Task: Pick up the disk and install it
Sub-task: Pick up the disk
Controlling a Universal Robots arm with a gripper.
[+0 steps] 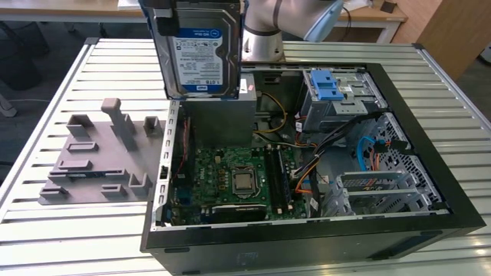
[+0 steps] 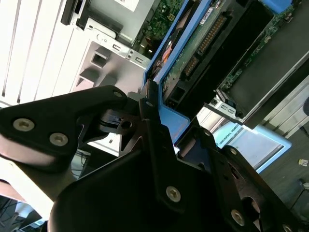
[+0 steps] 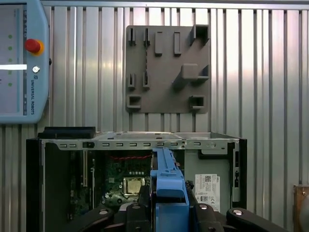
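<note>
We see the gripper (image 2: 166,121) with its jaws clamped on the blue frame of the disk (image 1: 195,49), upright above the open computer case (image 1: 322,172). The case sits on a slatted metal table (image 1: 69,230) beside a grey fixture plate (image 1: 100,155), with wooden furniture (image 1: 445,29) behind.

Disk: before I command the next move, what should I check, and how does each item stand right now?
1. Grip: ok. The hand is shut on the blue frame of the disk in both wrist views.
2. Disk attitude: ok. It hangs upright, with its label facing the exterior view.
3. Clearance below: cannot tell. It is over the grey metal box, and the gap is unclear.
4. Case access: ok. Its side is open.
5. Cage bay free: cannot tell.
6. Cables: not ok, probably. They lie loose right beside the cage.
</note>
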